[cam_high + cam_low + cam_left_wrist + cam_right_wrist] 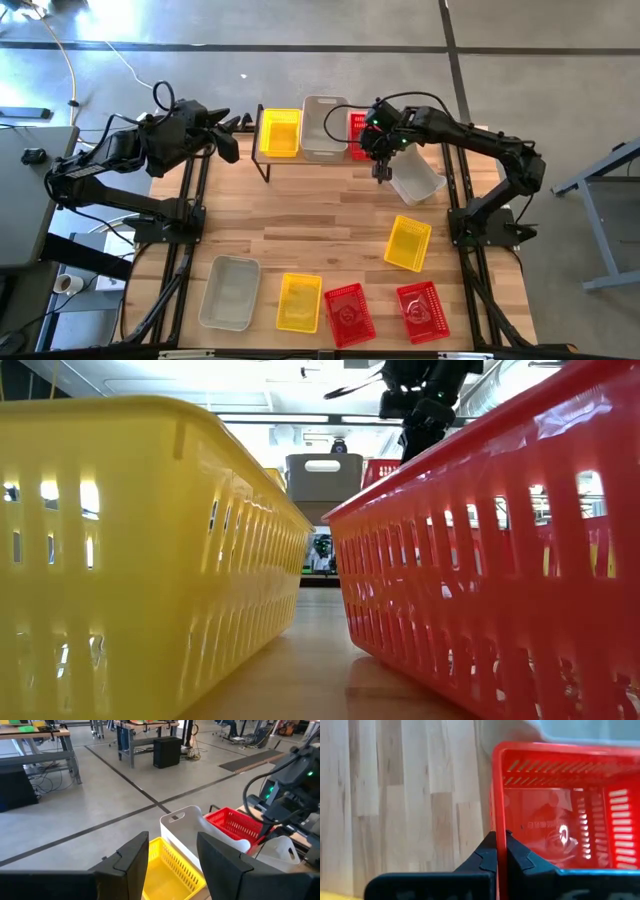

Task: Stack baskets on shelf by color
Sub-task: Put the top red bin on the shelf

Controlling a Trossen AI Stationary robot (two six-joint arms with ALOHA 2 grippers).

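Observation:
The shelf (290,159) stands at the table's far middle. On it sit a yellow basket (279,133) and a grey-white basket (323,127). A red basket (357,130) is at its right end, under my right gripper (381,162), which is shut on it. My left gripper (237,135) hovers open just off the shelf's left end, touching nothing. On the table lie a grey-white basket (416,180), a yellow one (408,242) and, along the near edge, a grey-white (230,292), a yellow (299,302) and two red baskets (349,314) (422,311). My right gripper (499,840) pinches the red basket's wall at the rim (496,820), on the side facing the table's near edge. One finger is inside the basket and one outside. The fingers come from above, pointing down. The basket sits level beside the grey-white one (585,727); I cannot tell whether its base rests on the shelf.
In the low view the near yellow basket (130,560) and a near red basket (500,560) fill the foreground, with the shelf (320,510) seen between them. Bare tabletop lies between the shelf and the near row. The grey-white basket lies close to the right arm.

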